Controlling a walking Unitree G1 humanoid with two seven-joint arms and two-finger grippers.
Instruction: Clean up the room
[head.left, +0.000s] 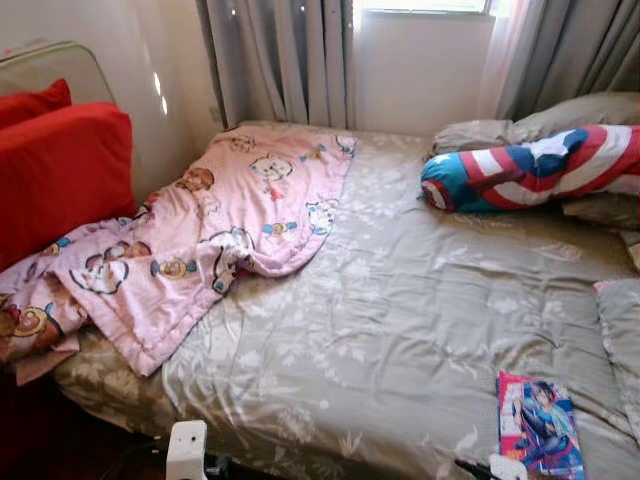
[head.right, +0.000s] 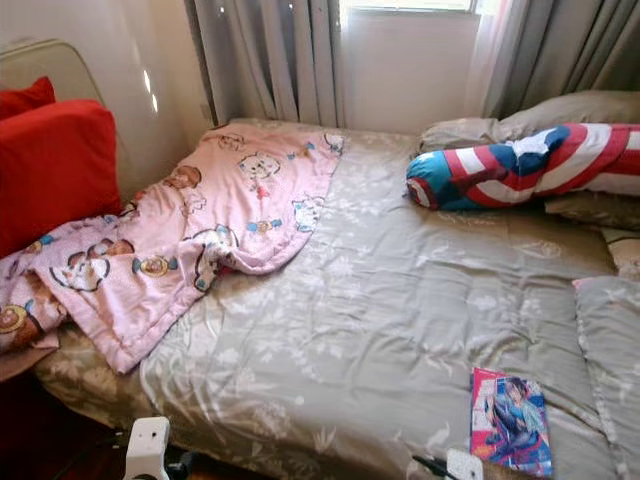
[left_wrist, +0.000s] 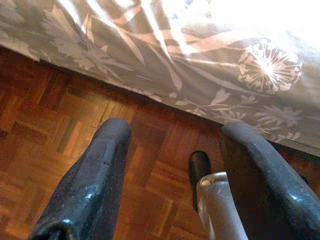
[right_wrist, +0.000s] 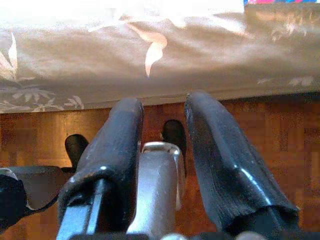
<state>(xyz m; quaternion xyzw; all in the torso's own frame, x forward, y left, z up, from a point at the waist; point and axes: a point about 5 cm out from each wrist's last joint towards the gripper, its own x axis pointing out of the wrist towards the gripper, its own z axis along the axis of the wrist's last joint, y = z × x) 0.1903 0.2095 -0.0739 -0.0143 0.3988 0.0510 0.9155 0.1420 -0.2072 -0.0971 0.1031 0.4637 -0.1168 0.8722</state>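
Blanket (head.left: 200, 235) lay crumpled across the bed (head.left: 400, 330).
Soft and light, best pinched at a corner; both claws hung spread.

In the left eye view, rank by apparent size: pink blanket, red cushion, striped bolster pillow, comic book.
1. pink blanket, clearly largest.
2. red cushion and striped bolster pillow: look alike, and both are cut by the frame edge, so not ranked.
3. comic book, smallest despite lying nearest the camera.
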